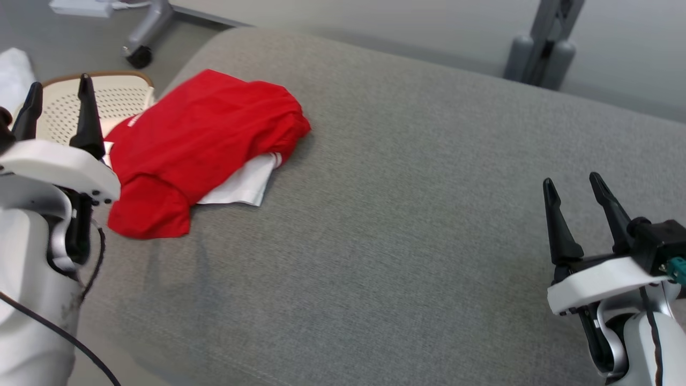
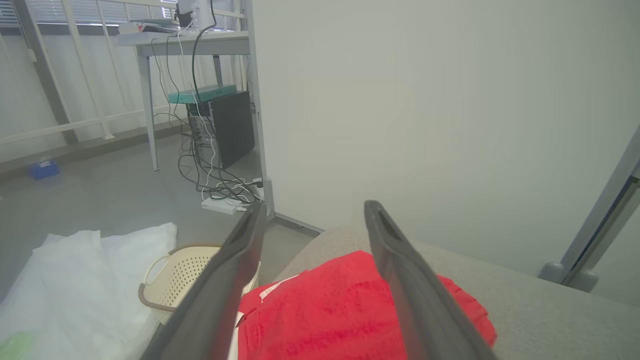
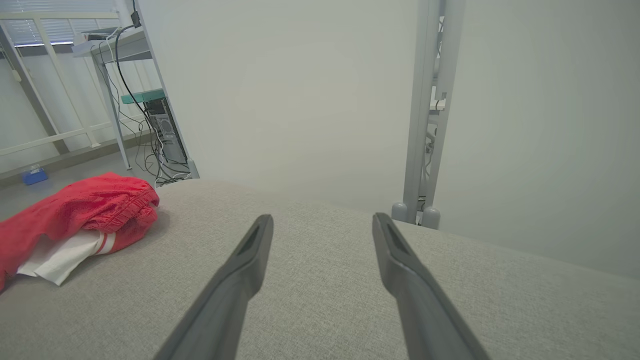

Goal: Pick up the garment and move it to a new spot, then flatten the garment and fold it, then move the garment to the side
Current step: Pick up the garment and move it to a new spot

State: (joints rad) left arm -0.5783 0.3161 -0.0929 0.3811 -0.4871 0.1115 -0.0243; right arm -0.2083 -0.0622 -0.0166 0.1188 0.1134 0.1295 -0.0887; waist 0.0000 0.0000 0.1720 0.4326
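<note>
On the grey upholstered surface [image 1: 407,241], left end: red garment [image 1: 203,139] lies bunched over a white cloth [image 1: 244,185].
Left gripper [image 1: 60,83] just beside it, fingers apart, empty; right gripper [image 1: 571,179] well apart, fingers spread, empty.

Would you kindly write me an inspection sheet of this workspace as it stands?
Surface: grey upholstered cushion, smooth.
Job's things: red garment bunched near the cushion's left edge, white fabric showing beneath it.
Clutter: beige perforated basket and white plastic bag on the floor at left.
Claws: left claw open, raised by the garment's left side; right claw open over bare cushion.
Cables: tangle under the desk; black cable along the left forearm.
Surroundings: pale wall, grey post, computer tower.
</note>
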